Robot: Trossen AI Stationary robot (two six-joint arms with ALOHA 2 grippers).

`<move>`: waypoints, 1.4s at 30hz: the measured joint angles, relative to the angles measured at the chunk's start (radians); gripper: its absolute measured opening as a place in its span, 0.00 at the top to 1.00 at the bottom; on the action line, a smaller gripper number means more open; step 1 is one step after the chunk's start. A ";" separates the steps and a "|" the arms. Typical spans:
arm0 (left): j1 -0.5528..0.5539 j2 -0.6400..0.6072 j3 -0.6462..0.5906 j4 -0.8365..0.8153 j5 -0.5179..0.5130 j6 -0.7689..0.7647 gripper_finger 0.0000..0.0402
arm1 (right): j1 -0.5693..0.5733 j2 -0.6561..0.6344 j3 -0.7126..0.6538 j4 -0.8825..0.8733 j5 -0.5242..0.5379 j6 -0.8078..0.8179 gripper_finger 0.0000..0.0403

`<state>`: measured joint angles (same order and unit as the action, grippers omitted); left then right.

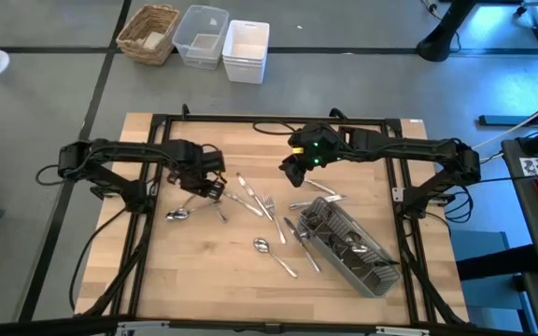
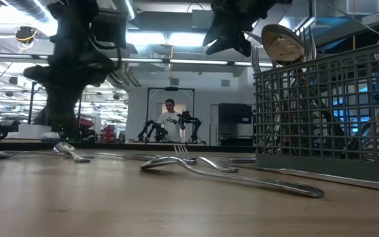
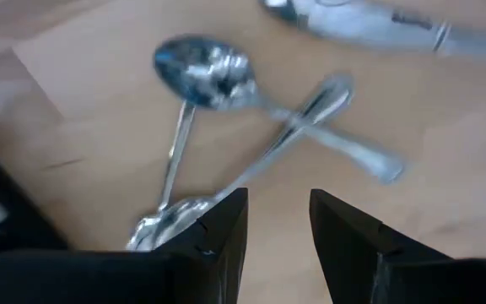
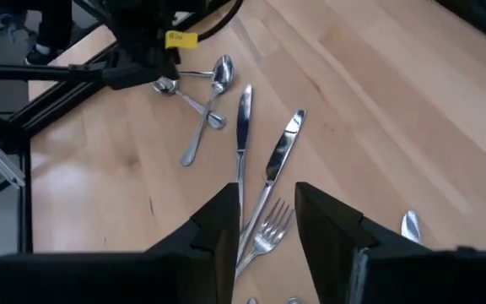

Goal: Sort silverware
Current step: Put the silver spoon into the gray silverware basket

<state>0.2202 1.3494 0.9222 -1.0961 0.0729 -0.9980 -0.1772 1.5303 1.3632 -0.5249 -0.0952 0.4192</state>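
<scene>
1. From above, the silverware lies scattered across the middle of the wooden table [image 1: 157, 271]: a small heap of spoons [image 1: 187, 210] at the left, knives and forks [image 1: 267, 203] in the centre, a lone spoon [image 1: 261, 245] nearer the front, and more pieces already standing in the grey caddy [image 1: 353, 247] at the right. The left gripper [image 1: 215, 187] hangs low over the spoon heap; the right gripper [image 1: 292, 173] hovers behind the centre pieces, its arm stretched in from the right.

2. At table height, a spoon [image 2: 196, 164] lies flat with a long curved handle, and a spoon bowl [image 2: 280, 45] pokes above the caddy wall [image 2: 328, 112]. A person stands far back in the room.

3. The left wrist view shows its fingers [image 3: 226, 228] apart, empty, just above crossed spoons [image 3: 205, 72]. These look thin, rigid, light and slick; I judge a pinch across the narrow handle, where one lifts off another, is the surest hold.

4. The right wrist view shows its fingers [image 4: 222, 224] apart and empty, aimed down at two knives [image 4: 243, 118] and a fork [image 4: 267, 228].
</scene>
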 joint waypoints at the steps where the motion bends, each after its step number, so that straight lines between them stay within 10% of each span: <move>1: -0.005 0.002 0.000 0.027 -0.009 -0.037 0.69 | 0.000 0.000 0.000 0.000 0.000 -0.009 0.70; 22: -0.122 0.199 0.000 0.123 -0.107 -0.592 0.69 | 0.000 -0.160 0.000 -0.089 0.072 -0.338 0.70; 42: -0.114 0.371 0.005 0.199 -0.165 -0.571 0.94 | 0.000 -0.233 -0.001 -0.393 0.185 -0.375 0.70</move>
<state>0.1062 1.7206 0.9272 -0.8974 -0.0921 -1.5687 -0.1776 1.2968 1.3621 -0.9174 0.0898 0.0444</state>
